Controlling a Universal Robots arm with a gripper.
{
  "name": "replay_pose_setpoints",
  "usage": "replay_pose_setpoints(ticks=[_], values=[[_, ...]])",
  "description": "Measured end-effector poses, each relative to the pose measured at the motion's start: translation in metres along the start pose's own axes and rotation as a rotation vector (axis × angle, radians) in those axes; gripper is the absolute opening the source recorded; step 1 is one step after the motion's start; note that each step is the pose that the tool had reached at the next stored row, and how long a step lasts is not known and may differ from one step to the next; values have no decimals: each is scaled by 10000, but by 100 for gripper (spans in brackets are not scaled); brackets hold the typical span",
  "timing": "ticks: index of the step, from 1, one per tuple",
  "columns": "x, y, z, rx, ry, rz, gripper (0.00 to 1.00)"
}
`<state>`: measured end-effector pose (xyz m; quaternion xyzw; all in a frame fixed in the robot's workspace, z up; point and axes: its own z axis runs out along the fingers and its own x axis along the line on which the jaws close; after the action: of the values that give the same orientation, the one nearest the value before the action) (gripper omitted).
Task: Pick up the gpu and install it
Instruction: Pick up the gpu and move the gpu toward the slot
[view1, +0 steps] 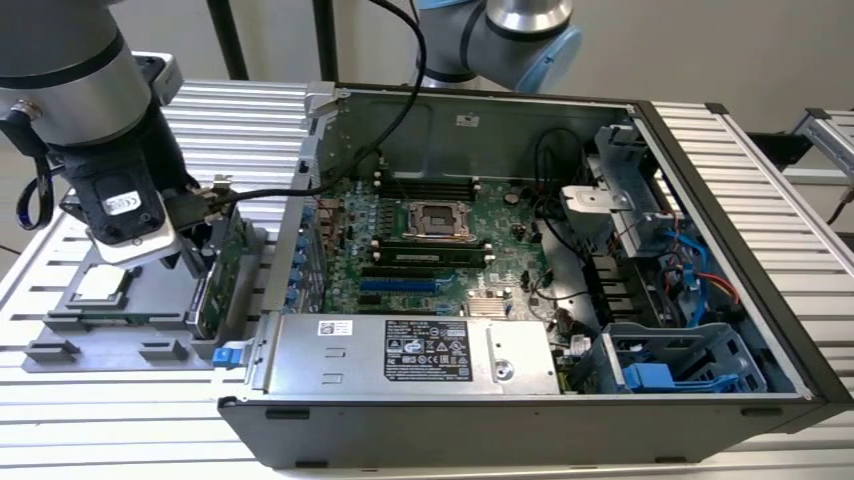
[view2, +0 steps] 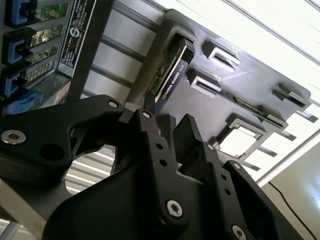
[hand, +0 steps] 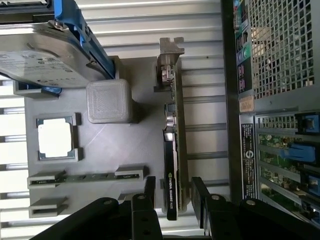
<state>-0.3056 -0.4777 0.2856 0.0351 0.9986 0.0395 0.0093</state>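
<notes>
Fingers of the black gripper stand parted on either side of the gpu, a slim green card with a black shroud and a silver bracket. I see narrow gaps on both sides in the first wrist view. It stands on edge in a grey moulded tray, beside the open black computer case. In the exterior view, the arm's bulky wrist hides the fingers and the card's top.

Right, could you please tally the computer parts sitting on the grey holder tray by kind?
gpu: 1
hard drive: 1
processor chip: 1
memory stick: 1
Total: 4
</notes>
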Motion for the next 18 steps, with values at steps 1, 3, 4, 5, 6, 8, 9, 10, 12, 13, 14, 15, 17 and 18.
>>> replay_pose_setpoints(ticks=[1,3,4,5,6,8,9,10,12,13,14,15,17,18], values=[[0,-1,6,0,0,0,100],[0,-2,20,0,0,0,100],[0,-2,27,-1,0,0,100],[0,-3,35,1,1,-1,100],[1,-3,42,0,1,0,100],[0,-4,54,0,1,-1,100],[1,-4,60,0,0,-1,100],[1,-5,65,0,0,-1,100],[1,-5,75,0,0,0,100],[1,-6,79,0,1,0,100],[1,-6,84,-1,0,-1,100],[1,-7,90,0,0,0,100],[1,-8,101,0,0,0,100],[1,-8,107,1,0,0,100]])
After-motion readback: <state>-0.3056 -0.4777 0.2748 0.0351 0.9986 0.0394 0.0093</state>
